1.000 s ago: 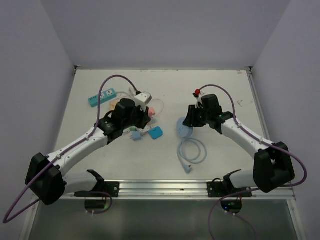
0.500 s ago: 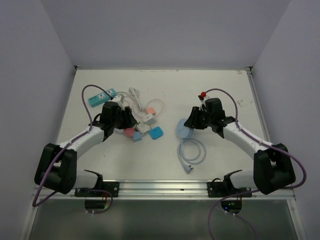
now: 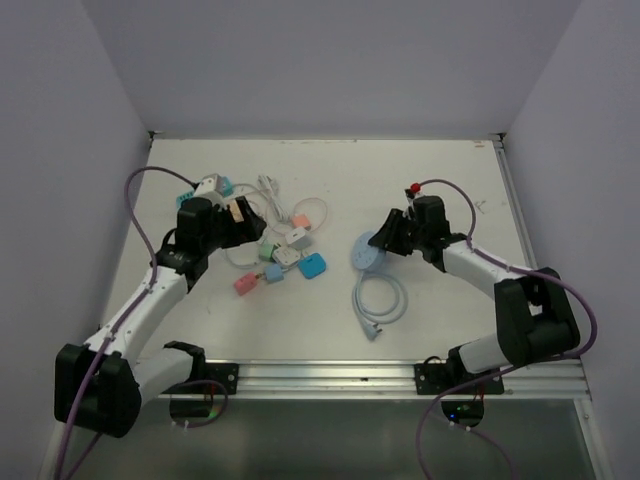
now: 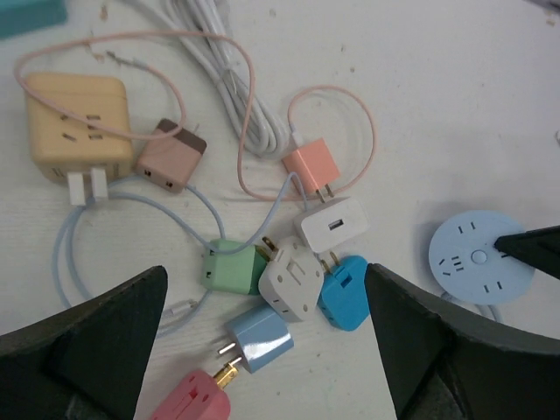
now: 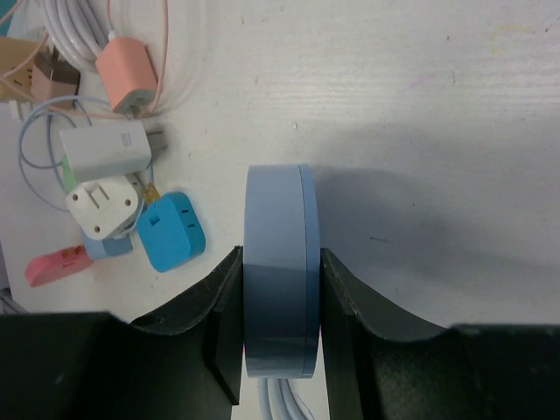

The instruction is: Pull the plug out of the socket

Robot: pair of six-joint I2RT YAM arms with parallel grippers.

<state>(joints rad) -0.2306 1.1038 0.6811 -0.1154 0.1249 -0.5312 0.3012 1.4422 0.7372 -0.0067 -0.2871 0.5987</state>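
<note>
The right tool [image 5: 279,271] clamped the round blue socket [image 4: 479,257] by its rim, standing it on edge on the surface [image 4: 420,105]. Left of the socket, the left tool [image 4: 265,271] hung spread wide above scattered adapters. The pink plug [image 4: 194,398] lay loose, well apart from the socket.
</note>
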